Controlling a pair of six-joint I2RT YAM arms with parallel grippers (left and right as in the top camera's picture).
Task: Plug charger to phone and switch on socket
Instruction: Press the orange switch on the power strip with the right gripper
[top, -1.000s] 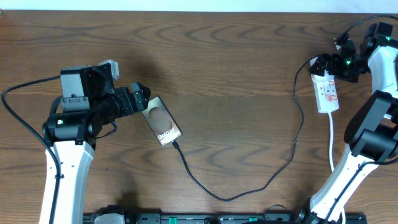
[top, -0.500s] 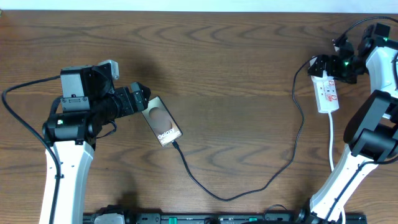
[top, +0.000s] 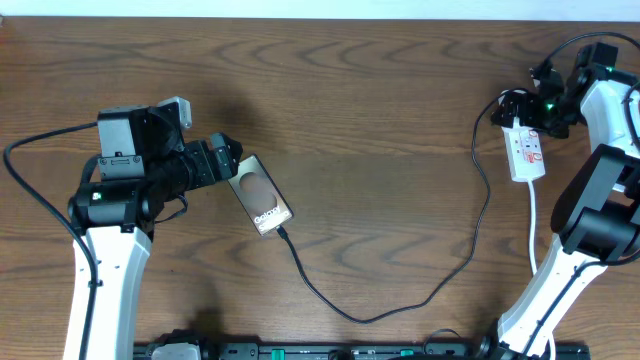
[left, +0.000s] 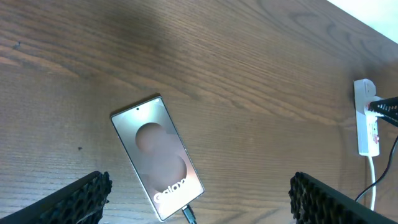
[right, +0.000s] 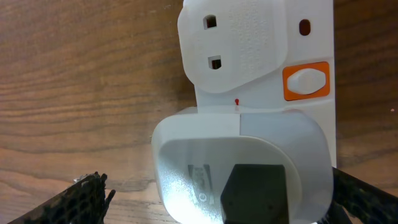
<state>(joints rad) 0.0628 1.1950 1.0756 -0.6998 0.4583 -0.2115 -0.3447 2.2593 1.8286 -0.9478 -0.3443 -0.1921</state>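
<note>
Jaws of both grippers are set wide apart, and nothing is gripped by either. Two arms are counted, one at each side of the table (top: 380, 100).

1. Left gripper (top: 225, 160): it is positioned just beside the upper end of the phone (top: 259, 195). In the left wrist view, the two fingers (left: 74, 199) are seen at the lower corners of the frame, with the phone lying flat on the wood between and beyond them, untouched.

2. Right gripper (top: 528, 105): it is positioned over the far end of the socket (top: 526, 152). In the right wrist view, one white adapter (right: 242, 162) is flanked by the two fingers; contact with it cannot be determined.

3. One phone is counted. It is laid diagonally, left of centre, with the "Galaxy" lettering at its lower end.

4. One charger (top: 400, 305) is counted. Its plug tip (top: 283, 232) is met by the lettered end of the phone; the cable is looped across the table and up to the far end of the socket.

5. One socket is counted, at the right edge. On it, one vacant outlet (right: 211, 43) and one switch (right: 305, 81) in an orange frame are visible. One thick white cord (top: 532, 225) is led from its near end.
</note>
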